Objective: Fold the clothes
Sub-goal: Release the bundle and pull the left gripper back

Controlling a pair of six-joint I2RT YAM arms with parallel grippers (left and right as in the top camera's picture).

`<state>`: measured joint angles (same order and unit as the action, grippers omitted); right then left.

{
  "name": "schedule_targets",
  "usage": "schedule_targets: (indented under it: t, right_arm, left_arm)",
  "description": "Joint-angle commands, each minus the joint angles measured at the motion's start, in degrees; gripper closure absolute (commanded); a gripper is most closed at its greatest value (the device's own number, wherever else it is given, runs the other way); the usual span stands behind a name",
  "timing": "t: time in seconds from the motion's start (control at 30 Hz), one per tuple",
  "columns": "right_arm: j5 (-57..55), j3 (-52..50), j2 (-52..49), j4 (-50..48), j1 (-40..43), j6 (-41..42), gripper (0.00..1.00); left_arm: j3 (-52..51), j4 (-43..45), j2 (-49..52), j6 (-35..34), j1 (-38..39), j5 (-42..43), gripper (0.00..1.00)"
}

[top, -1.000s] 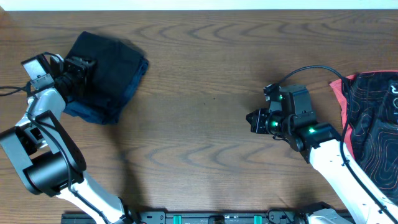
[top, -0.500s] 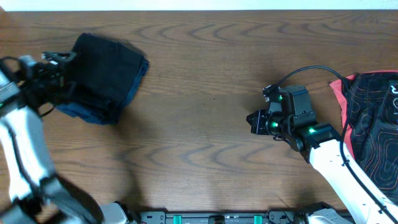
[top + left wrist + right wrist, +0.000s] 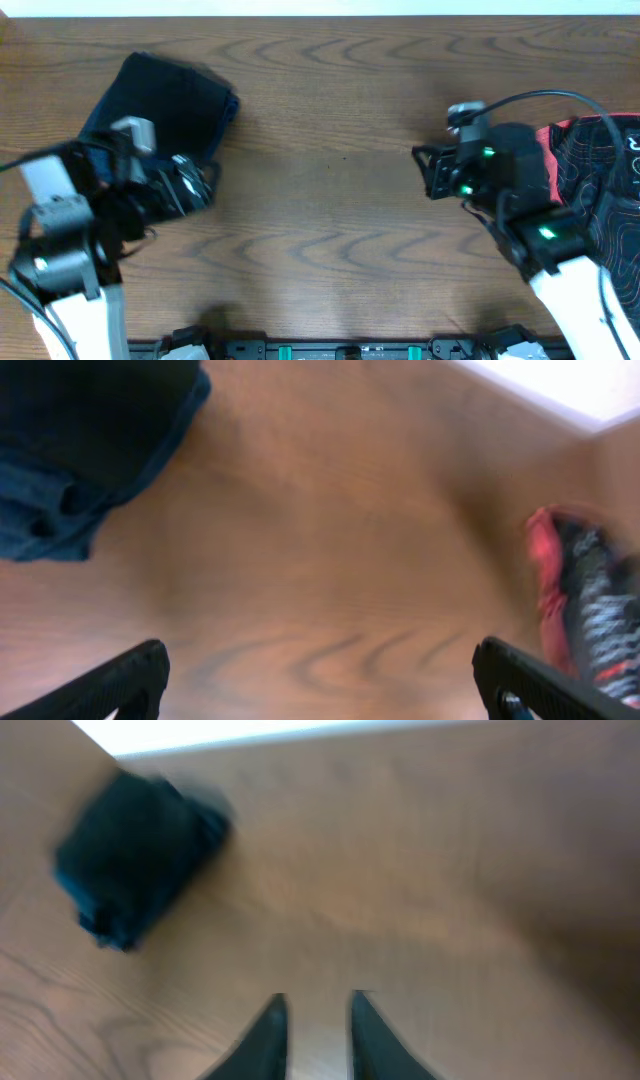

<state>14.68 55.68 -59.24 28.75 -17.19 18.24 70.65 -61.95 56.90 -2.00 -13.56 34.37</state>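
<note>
a folded navy garment (image 3: pixel 165 100) lies at the far left of the table (image 3: pixel 330 120). just beside it the left gripper (image 3: pixel 320 660) hangs wide open and empty. the right gripper (image 3: pixel 316 1005) is slightly parted, holding nothing, near a black-and-coral patterned garment (image 3: pixel 600 160) at the right edge.

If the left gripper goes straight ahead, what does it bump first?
Probably just bare table; the left gripper aims between the folded navy garment and the red-patterned garment. Depth is unclear.

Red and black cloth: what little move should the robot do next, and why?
Probably swing the right gripper over to the black-and-coral garment: it lies rumpled beside that arm, the navy garment already looks folded, and the gripper holds nothing.
</note>
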Motion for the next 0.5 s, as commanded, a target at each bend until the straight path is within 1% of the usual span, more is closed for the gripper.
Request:
schedule_targets:
  t: [0.0, 0.03, 0.07, 0.1, 0.17, 0.2, 0.23, 0.33, 0.43, 0.47]
  right_arm:
    - [-1.1, 4.5, 5.6, 3.1, 0.3, -1.6, 0.72]
    - [-1.5, 4.8, 6.7, 4.3, 0.3, -1.6, 0.69]
    - [-2.5, 4.8, 9.0, 7.3, 0.3, -1.6, 0.61]
    - [-3.0, 4.8, 9.8, 8.9, 0.3, -1.6, 0.52]
    - [-4.4, 4.8, 11.1, 12.0, 0.3, -1.6, 0.30]
    - [-4.7, 4.8, 11.5, 12.9, 0.3, -1.6, 0.17]
    - [-4.6, 4.8, 11.9, 13.7, 0.3, -1.6, 0.01]
    - [-4.6, 4.8, 12.2, 14.8, 0.3, -1.6, 0.01]
    - [-4.6, 4.7, 12.0, 14.9, 0.3, -1.6, 0.01]
    - [-4.6, 4.7, 12.0, 14.9, 0.3, -1.6, 0.01]
  left_arm:
    - [0.5, -3.8, -4.7, 6.1, 9.7, -20.0, 0.02]
    - [0.5, -5.2, -5.8, 6.0, 12.0, -23.1, 0.02]
    - [0.5, -7.1, -7.7, 5.5, 15.7, -25.2, 0.02]
    - [0.5, -7.9, -8.5, 5.4, 17.0, -25.3, 0.02]
    - [0.5, -10.1, -9.7, 5.4, 18.5, -26.4, 0.02]
    - [0.5, -11.3, -10.0, 5.4, 18.6, -27.7, 0.02]
    - [0.5, -12.6, -10.2, 5.4, 18.6, -29.1, 0.02]
    - [0.5, -15.5, -10.2, 5.4, 18.6, -33.2, 0.02]
    - [0.5, -15.5, -10.2, 5.3, 18.6, -33.4, 0.02]
    - [0.3, -14.7, -10.2, 4.2, 18.6, -32.8, 0.02]
